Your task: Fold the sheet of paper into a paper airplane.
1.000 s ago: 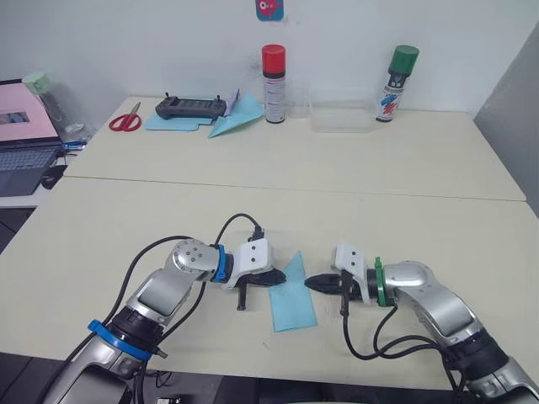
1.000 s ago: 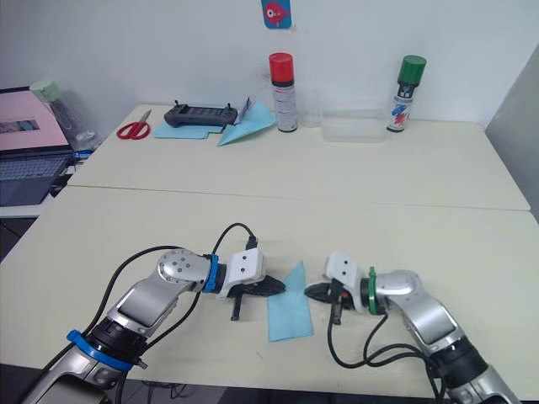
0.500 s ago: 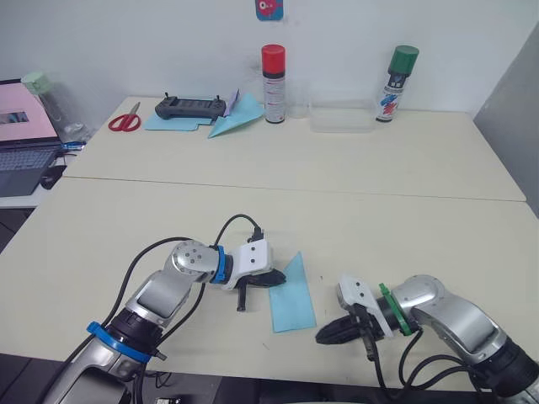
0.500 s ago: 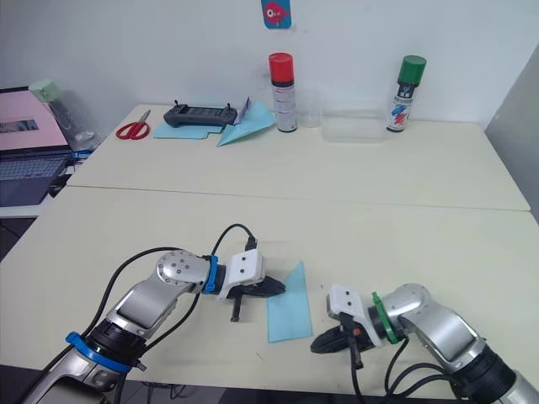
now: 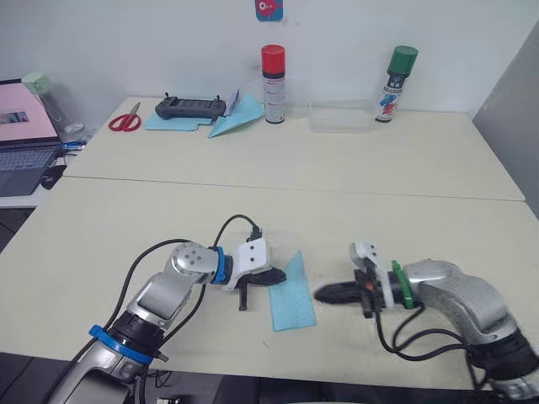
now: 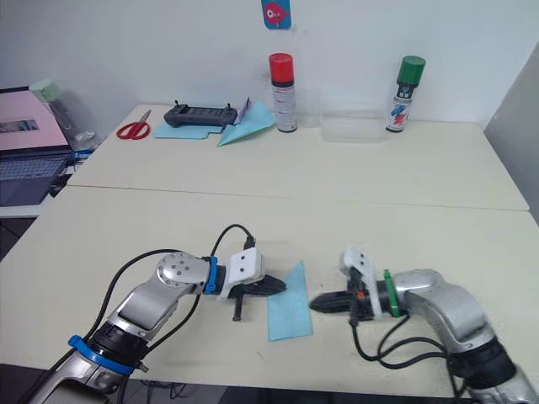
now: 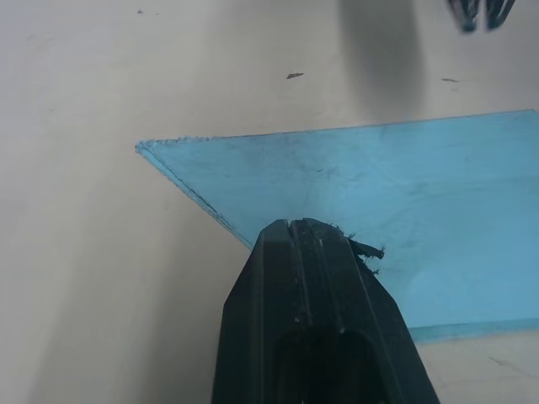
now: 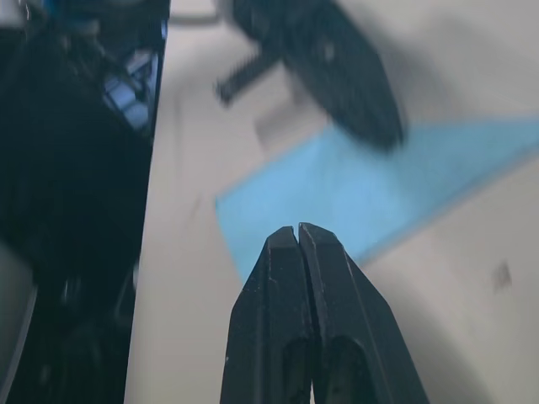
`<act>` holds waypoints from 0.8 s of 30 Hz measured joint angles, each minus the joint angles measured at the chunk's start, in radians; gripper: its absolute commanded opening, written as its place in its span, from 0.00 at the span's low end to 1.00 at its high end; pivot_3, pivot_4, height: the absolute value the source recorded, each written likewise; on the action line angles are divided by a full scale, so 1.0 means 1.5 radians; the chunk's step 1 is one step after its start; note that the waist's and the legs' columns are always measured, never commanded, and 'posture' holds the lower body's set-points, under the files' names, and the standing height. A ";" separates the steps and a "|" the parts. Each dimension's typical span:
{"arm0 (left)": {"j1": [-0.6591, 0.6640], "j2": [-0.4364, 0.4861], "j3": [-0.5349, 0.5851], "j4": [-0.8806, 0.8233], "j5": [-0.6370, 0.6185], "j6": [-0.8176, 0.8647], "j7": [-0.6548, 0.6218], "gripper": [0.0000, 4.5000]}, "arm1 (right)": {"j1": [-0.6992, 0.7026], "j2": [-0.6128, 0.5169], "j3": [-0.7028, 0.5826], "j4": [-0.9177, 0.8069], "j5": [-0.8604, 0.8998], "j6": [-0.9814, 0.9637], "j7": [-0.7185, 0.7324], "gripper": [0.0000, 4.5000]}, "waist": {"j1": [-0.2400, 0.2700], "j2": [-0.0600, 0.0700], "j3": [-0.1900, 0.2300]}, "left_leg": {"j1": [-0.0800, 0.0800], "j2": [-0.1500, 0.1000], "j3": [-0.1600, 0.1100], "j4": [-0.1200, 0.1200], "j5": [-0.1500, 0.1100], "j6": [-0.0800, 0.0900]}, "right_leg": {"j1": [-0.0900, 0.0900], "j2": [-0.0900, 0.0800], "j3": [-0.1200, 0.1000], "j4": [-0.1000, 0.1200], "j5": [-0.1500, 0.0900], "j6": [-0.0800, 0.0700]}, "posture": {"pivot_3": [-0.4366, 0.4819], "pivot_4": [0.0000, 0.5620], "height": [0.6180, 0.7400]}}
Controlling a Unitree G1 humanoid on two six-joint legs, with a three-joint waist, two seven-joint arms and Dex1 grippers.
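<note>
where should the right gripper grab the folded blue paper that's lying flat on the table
Probably its long free edge on the robot's right. The folded paper lies flat, and the left gripper, shut, presses its opposite edge. So the right gripper, now shut and apart from it, would likely open and come in low along the table.

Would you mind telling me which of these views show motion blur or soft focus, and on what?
Left eye view: the right gripper is smeared, while the left gripper and the sheet of paper are crisp. Right wrist view: the background is soft, the paper's edges and the left gripper blurred. Left wrist view: the paper's near edge is sharp; the right gripper's tip is out of focus.
</note>
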 measured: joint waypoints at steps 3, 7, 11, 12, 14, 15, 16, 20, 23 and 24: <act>-0.001 -0.006 0.000 0.004 0.000 0.000 0.000 0.00 | -0.008 0.042 0.016 0.022 -0.033 -0.008 -0.065 0.00 | 0.001 0.000 0.000 | 0.000 -0.001 0.000 0.000 0.000 0.000 | 0.000 -0.001 0.000 -0.001 0.000 0.001 | 0.48 0.27 1.00; -0.004 -0.008 0.000 0.010 0.000 -0.002 -0.004 0.00 | -0.001 0.024 0.079 0.051 -0.095 -0.047 -0.085 0.00 | 0.001 0.000 0.000 | 0.000 -0.001 0.000 0.000 0.000 0.000 | 0.000 -0.001 0.000 -0.001 0.000 0.000 | 0.48 0.27 1.00; -0.009 -0.011 0.006 0.020 -0.005 -0.002 -0.009 0.00 | -0.002 -0.005 0.112 0.052 -0.125 -0.102 -0.068 0.00 | 0.001 0.001 -0.001 | 0.001 -0.001 0.000 0.000 0.000 0.000 | 0.000 -0.001 0.000 -0.001 0.000 0.000 | 0.48 0.27 1.00; -0.011 -0.014 0.010 0.024 -0.012 -0.002 -0.014 0.12 | -0.003 -0.008 0.116 0.056 -0.132 -0.111 -0.065 0.00 | 0.001 0.001 -0.001 | 0.001 -0.001 0.000 0.000 0.000 0.000 | 0.000 -0.001 0.000 -0.001 0.000 0.000 | 0.48 0.27 1.00; -0.028 -0.019 0.019 0.046 -0.030 0.013 -0.025 0.23 | -0.010 -0.002 0.117 0.067 -0.133 -0.121 -0.062 0.00 | -0.001 -0.001 -0.001 | 0.000 0.000 0.000 0.000 0.000 0.000 | 0.000 0.000 0.000 -0.001 0.000 0.001 | 0.48 0.27 1.00; -0.040 -0.018 0.025 0.057 -0.038 0.027 -0.033 0.29 | -0.012 0.002 0.117 0.071 -0.133 -0.121 -0.060 0.00 | -0.002 -0.001 -0.001 | 0.000 0.000 0.000 0.000 0.000 0.000 | 0.000 0.000 0.000 0.000 0.001 0.001 | 0.48 0.27 1.00; -0.059 -0.015 0.033 0.076 -0.046 0.039 -0.044 0.36 | -0.016 0.006 0.117 0.076 -0.133 -0.121 -0.056 0.00 | -0.004 -0.001 0.000 | 0.000 0.000 0.000 0.001 0.000 0.000 | 0.000 0.001 0.000 0.001 0.001 0.001 | 0.48 0.27 1.00; -0.146 0.025 0.053 0.142 -0.055 -0.004 -0.109 0.64 | -0.027 0.008 0.121 0.092 -0.133 -0.130 -0.038 0.00 | -0.005 -0.002 0.002 | 0.000 0.001 0.000 0.000 0.000 0.000 | -0.001 0.001 -0.001 0.002 0.001 0.001 | 0.48 0.27 1.00; -0.188 0.038 0.057 0.221 -0.023 -0.133 -0.138 0.85 | -0.032 0.003 0.121 0.100 -0.133 -0.137 -0.023 0.00 | -0.004 -0.002 0.002 | -0.001 0.001 0.000 0.000 0.000 0.000 | -0.001 0.001 0.000 0.001 0.001 0.001 | 0.48 0.27 1.00; -0.191 0.036 0.056 0.245 -0.009 -0.183 -0.141 0.92 | -0.032 0.003 0.121 0.101 -0.133 -0.138 -0.020 0.00 | -0.004 -0.002 0.002 | -0.001 0.001 0.000 0.000 0.000 0.000 | -0.001 0.001 0.000 0.001 0.001 0.001 | 0.48 0.27 1.00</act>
